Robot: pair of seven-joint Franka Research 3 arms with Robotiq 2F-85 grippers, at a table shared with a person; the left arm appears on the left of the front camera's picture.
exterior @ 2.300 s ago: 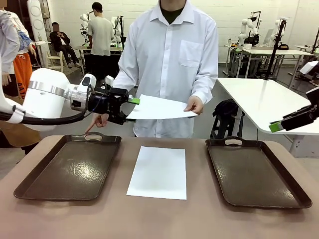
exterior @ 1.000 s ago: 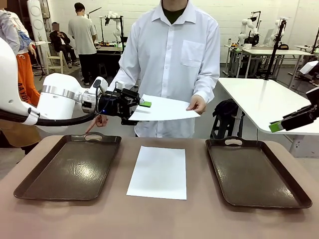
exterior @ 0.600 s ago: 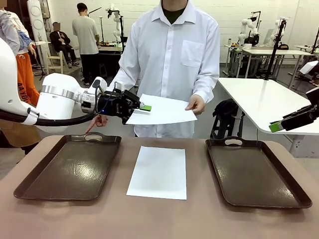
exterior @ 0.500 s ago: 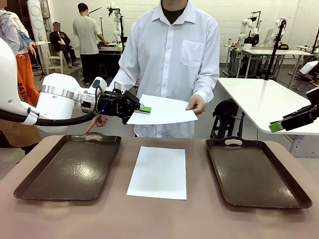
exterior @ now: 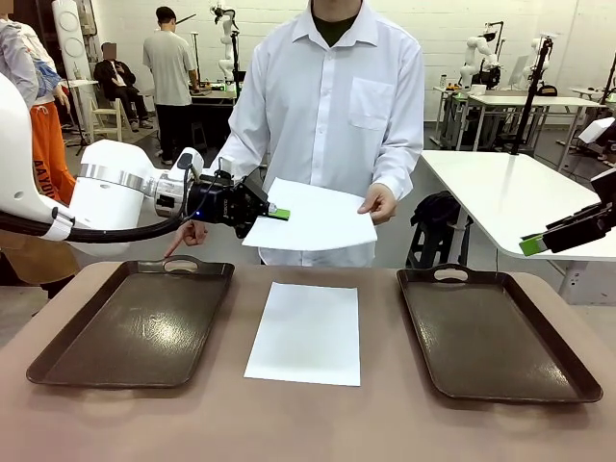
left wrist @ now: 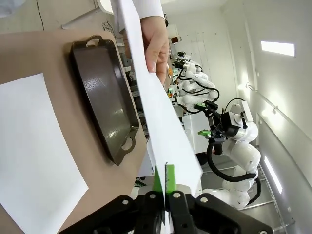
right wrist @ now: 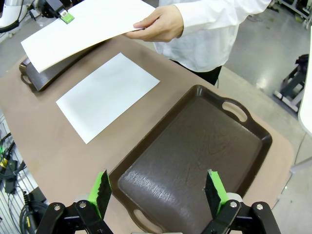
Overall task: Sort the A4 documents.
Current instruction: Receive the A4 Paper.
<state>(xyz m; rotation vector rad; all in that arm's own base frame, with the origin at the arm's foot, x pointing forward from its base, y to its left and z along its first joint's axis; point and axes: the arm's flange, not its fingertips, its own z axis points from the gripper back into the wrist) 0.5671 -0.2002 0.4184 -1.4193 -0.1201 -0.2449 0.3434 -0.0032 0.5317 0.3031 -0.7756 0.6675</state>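
Observation:
A white A4 sheet (exterior: 318,217) hangs in the air above the table's far edge. My left gripper (exterior: 277,214) is shut on its left edge, and the person's hand (exterior: 377,203) pinches its right edge. In the left wrist view the green pads (left wrist: 164,178) clamp that sheet (left wrist: 158,107) seen edge-on. A second A4 sheet (exterior: 307,330) lies flat at the table's middle, between two brown trays. My right gripper (right wrist: 158,189) stands open above the right tray (right wrist: 195,151); its green tip (exterior: 532,244) shows at the right of the front view.
The left tray (exterior: 130,322) and the right tray (exterior: 491,332) are both bare. The person in a white shirt (exterior: 332,106) stands at the far side. Their other hand (exterior: 188,234) points down near the left tray's handle.
My left gripper closed fully on the held sheet's left edge. The sheet dipped and shifted slightly left. The right arm stayed still.

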